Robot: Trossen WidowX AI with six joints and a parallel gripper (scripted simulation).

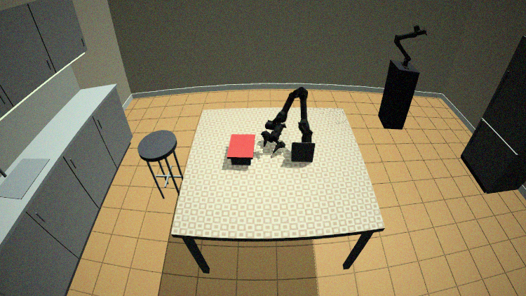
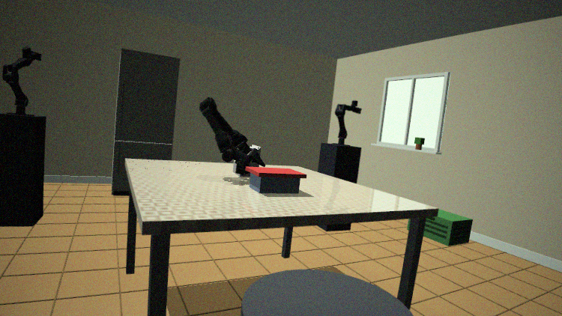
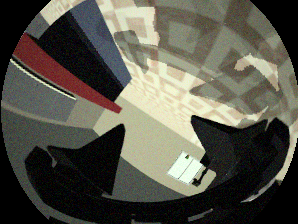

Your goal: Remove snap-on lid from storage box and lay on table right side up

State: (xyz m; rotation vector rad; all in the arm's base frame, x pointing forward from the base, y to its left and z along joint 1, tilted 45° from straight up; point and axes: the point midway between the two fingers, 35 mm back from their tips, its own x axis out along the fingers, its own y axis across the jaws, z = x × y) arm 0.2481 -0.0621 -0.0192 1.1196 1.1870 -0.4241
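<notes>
The red lid (image 1: 241,146) (image 2: 276,171) (image 3: 60,75) lies on top of the dark blue storage box (image 1: 240,160) (image 2: 275,184) (image 3: 100,40) and overhangs its walls. The box stands on the patterned table (image 1: 279,205) (image 2: 188,204). My gripper (image 1: 268,148) (image 3: 157,123) is open and empty, low over the table just beside the box, to its right in the top view. In the wrist view the lid's edge and the box wall are at the upper left, outside the gap between the fingers. In the exterior view the lid and box partly hide the fingers.
The arm's base stands at a black block (image 1: 303,152) on the table, right of the gripper in the top view. A round stool (image 1: 157,145) (image 2: 322,294) stands beyond the table edge on the box's side. Other arms on black pedestals (image 1: 399,95) (image 2: 21,168) stand away from the table.
</notes>
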